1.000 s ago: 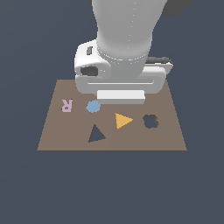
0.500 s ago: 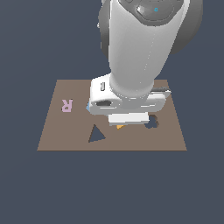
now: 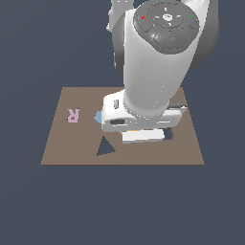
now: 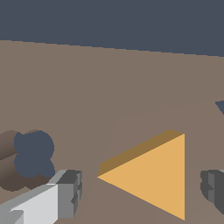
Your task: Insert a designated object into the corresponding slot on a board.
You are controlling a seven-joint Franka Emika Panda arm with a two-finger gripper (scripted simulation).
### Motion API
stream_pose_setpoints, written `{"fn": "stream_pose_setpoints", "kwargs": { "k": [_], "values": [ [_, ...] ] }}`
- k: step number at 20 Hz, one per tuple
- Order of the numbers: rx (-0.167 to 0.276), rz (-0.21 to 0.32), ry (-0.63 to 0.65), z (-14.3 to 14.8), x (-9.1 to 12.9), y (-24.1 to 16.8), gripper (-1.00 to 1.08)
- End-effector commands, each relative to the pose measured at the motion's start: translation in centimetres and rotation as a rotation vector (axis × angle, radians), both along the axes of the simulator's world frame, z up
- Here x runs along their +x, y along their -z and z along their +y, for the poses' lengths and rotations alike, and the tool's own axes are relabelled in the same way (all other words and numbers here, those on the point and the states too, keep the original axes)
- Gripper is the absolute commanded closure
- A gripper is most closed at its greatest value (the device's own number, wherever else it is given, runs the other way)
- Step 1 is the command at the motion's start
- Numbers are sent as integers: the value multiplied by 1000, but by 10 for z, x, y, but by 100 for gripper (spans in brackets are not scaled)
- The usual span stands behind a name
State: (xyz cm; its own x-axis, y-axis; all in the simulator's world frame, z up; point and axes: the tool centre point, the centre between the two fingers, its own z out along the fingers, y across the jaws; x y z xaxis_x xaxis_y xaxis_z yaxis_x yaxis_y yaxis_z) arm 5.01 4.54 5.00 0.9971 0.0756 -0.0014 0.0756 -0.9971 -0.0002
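Note:
The orange-yellow triangle (image 4: 153, 177) lies flat on the brown board (image 4: 109, 87) in the wrist view, between my two fingertips (image 4: 68, 192), one on each side and apart from it. My gripper (image 4: 142, 188) is open. In the exterior view my arm's hand (image 3: 141, 119) sits low over the board (image 3: 62, 148) and hides the orange triangle. The dark triangle-shaped slot (image 3: 105, 146) is free at the exterior view's left of my hand. A corner of a dark cutout (image 4: 221, 106) shows at the wrist frame's edge.
A pink letter R (image 3: 73, 114) lies on the board at the exterior view's left. A blue disc (image 3: 98, 116) peeks out beside my hand. The dark wavy-edged cutout (image 4: 33, 153) lies beside one finger and is mostly hidden in the exterior view (image 3: 168, 135).
My arm has come down and forward over the board. It now covers the orange triangle and most of the blue disc, which showed one second ago.

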Motion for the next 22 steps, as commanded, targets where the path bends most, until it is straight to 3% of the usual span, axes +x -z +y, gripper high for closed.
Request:
{"fn": "stream_pose_setpoints", "kwargs": {
  "k": [1, 9, 10, 22],
  "values": [
    [0, 0, 0, 0, 0, 1, -92],
    [0, -1, -1, 0, 1, 20, -92],
    [0, -1, -1, 0, 1, 20, 108],
    [0, -2, -1, 0, 2, 17, 108]
  ]
}}
